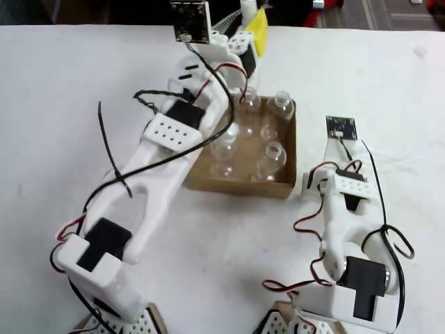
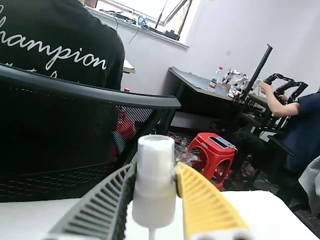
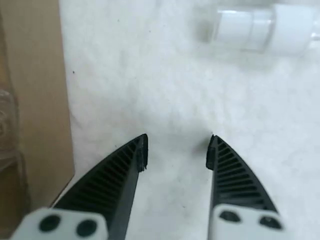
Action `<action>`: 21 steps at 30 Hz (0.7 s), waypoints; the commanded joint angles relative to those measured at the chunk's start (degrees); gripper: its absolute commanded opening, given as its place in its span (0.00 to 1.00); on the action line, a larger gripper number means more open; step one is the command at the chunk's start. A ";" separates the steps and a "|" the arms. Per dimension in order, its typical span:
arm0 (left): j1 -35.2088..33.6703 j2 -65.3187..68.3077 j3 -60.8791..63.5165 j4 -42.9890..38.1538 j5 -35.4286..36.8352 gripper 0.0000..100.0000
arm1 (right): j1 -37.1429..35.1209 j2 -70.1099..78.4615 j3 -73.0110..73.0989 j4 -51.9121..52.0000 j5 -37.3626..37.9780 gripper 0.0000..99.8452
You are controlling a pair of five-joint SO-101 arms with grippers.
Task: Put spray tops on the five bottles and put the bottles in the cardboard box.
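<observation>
L gripper [image 2: 156, 169] is up at the far edge of the table [image 1: 69, 83], beyond the cardboard box [image 1: 236, 186]. Its grey and yellow fingers [image 2: 205, 200] pinch a white spray top [image 2: 154, 192], held upright btwn them w/ a thin tube hanging below it. L wrist cam looks out level past the table edge to a black mesh chair [image 2: 75, 125] and a red stool [image 2: 212, 150] in the room behind. Box sits mid-table btwn the two arms, open side up, w/ several clear bottles [image 1: 274, 154] standing inside, necks up; exact count hard to tell. R gripper [image 3: 177, 145] hangs low over the table just beside the box's right wall, its black fingertips spread apart w/ bare tabletop showing btwn them. A second spray top [image 3: 260, 30] lies on its side on the table ahead of the R gripper, well apart from it and apart from the box.
</observation>
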 commanded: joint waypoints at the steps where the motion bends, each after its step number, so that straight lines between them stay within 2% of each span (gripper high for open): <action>1: -1.80 -4.44 -4.04 -0.97 -0.53 0.02 | -0.57 -0.22 -2.55 -0.92 0.53 0.18; 21: -1.45 -5.67 -6.15 -0.44 -0.26 0.02 | -0.57 -0.04 -3.16 -0.84 0.53 0.18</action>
